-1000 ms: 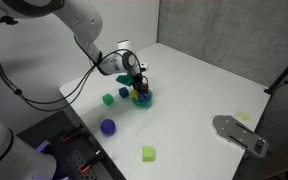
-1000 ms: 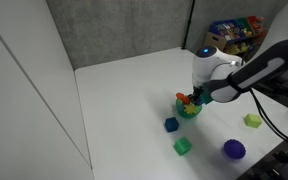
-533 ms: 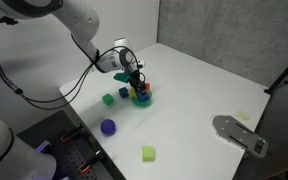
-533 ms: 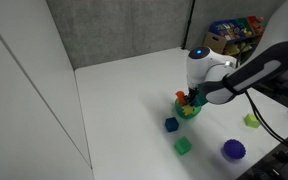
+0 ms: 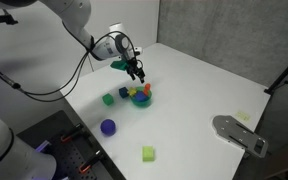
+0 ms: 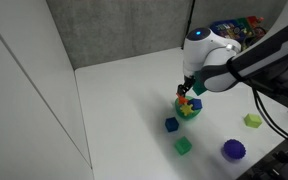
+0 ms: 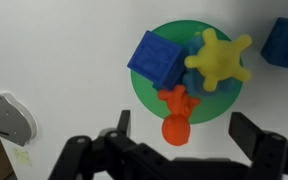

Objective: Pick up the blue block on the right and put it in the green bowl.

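In the wrist view the blue block lies inside the green bowl, beside a yellow spiky toy and an orange figure. My gripper hangs above the bowl's near rim, open, its two dark fingers wide apart with nothing between them. In both exterior views the gripper is raised a little above the bowl.
A darker blue cube and a green cube sit close to the bowl. A purple ball and a light green cube lie farther off. A grey fixture stands at the table edge.
The gripper was partly open low over the bowl. It has opened, left the blue block in the bowl, and lifted up and away.
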`<state>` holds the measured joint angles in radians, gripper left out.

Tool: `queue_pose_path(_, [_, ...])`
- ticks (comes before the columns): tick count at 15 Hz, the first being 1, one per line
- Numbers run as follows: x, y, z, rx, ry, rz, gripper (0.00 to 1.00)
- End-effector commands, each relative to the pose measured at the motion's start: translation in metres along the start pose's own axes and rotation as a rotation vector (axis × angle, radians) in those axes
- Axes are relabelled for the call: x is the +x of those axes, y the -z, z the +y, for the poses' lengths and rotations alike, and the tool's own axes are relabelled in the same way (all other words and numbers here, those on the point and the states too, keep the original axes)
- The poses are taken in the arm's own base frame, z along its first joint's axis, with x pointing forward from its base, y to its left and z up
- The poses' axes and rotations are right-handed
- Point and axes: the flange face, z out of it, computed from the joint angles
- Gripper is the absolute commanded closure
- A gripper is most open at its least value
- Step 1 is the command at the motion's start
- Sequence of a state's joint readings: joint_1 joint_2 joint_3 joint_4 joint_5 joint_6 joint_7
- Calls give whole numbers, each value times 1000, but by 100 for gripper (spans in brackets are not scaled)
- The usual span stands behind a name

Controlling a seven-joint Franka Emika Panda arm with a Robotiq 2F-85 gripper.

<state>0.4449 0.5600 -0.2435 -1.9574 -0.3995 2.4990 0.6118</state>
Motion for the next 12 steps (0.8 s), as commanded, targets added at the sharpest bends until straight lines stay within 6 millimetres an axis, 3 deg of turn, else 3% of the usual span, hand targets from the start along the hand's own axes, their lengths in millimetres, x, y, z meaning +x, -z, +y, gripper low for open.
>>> queue_pose_path(1, [9,53,13,51,-21,4,0])
queue_pose_path(6, [15,109,45,162,-58,-27,0])
queue_pose_path(12, [31,151,132,282,-119,-90,0])
